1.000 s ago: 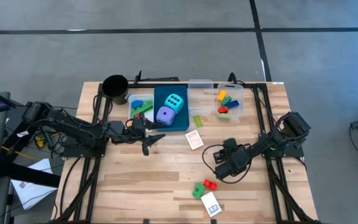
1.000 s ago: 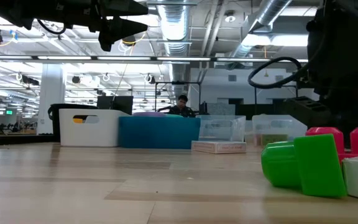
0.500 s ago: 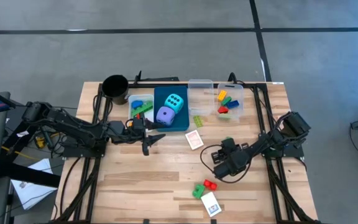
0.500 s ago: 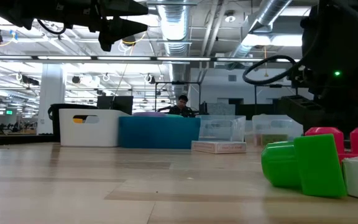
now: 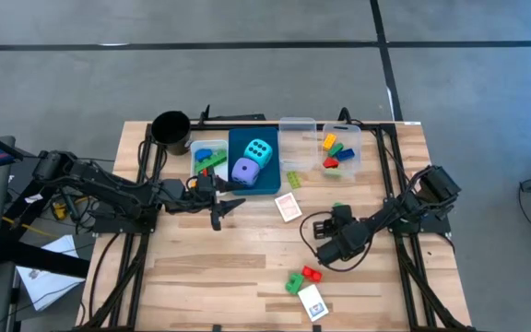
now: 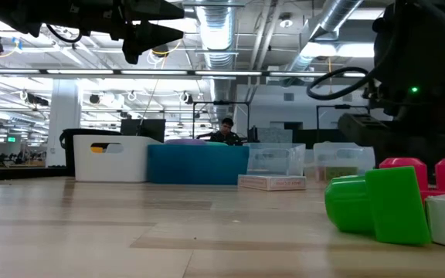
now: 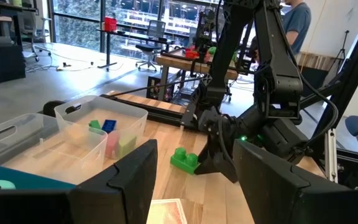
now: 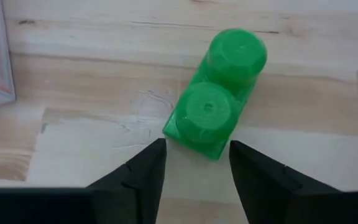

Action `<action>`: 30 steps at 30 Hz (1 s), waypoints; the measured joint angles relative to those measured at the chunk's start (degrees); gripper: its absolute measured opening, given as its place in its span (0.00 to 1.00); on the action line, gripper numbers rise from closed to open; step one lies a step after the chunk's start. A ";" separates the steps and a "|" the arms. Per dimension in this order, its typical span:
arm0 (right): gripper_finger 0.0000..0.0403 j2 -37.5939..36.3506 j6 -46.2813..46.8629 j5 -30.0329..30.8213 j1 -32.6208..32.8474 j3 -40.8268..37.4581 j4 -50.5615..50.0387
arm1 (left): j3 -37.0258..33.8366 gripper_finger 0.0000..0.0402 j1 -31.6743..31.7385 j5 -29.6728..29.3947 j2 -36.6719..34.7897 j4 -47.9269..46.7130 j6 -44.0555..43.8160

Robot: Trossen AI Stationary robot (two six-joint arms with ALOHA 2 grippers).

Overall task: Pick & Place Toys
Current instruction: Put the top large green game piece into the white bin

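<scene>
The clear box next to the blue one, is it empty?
Empty, it seems. The clear box shows no toys from above; bricks sit in the next bin.

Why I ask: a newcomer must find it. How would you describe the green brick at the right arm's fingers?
From the clear bin of bricks at the table's far right, come forward to the right gripper. The green two-stud brick lies alone on bare wood before its open fingers; the other green brick sits beside a red brick by a card.
</scene>
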 joint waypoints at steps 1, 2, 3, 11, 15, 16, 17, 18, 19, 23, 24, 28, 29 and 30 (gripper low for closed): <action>0.42 0.00 0.90 0.00 0.01 0.00 0.02 | -0.01 0.51 0.00 -0.02 0.00 -0.02 0.01; 0.41 0.00 1.81 -0.02 -0.01 0.00 0.02 | -0.01 0.51 0.00 -0.12 0.00 -0.02 -0.01; 0.40 0.00 2.62 0.00 0.01 0.00 0.04 | -0.01 0.51 0.00 -0.24 0.00 -0.02 0.00; 0.35 0.00 3.26 0.16 -0.04 0.00 3.85 | -0.01 0.51 0.00 -0.20 0.00 -0.02 -0.01; 0.35 -0.02 2.98 0.31 -0.53 0.00 6.08 | -0.01 0.51 0.00 -0.18 0.00 -0.02 0.01; 0.35 -0.05 2.88 0.33 -0.76 0.00 6.72 | -0.01 0.51 -0.01 -0.17 0.00 -0.02 0.01; 0.35 -0.09 2.76 0.35 -0.91 0.00 7.53 | -0.01 0.51 0.00 -0.17 0.00 -0.02 0.00; 0.35 -0.11 2.32 0.56 -1.10 0.00 8.18 | -0.01 0.51 0.00 -0.17 0.00 -0.02 0.00; 0.35 -0.11 1.42 0.72 -1.21 0.00 8.46 | -0.01 0.51 0.00 -0.15 0.00 -0.02 0.01; 0.35 -0.13 -0.41 0.48 -2.00 0.04 8.67 | -0.01 0.51 -0.02 -0.13 0.00 -0.02 0.06; 0.35 -0.13 -0.15 0.53 -2.18 0.04 8.73 | -0.01 0.51 0.00 -0.13 0.00 0.00 0.06; 0.34 -0.10 1.58 1.36 -2.89 0.04 9.08 | -0.01 0.51 0.00 0.06 0.00 -0.02 0.10; 0.34 -0.09 1.69 1.52 -3.04 0.04 9.24 | -0.01 0.51 0.00 0.11 0.00 -0.01 0.13; 0.35 -0.09 1.57 1.68 -3.22 0.02 9.41 | -0.01 0.51 0.00 0.11 0.00 -0.01 0.13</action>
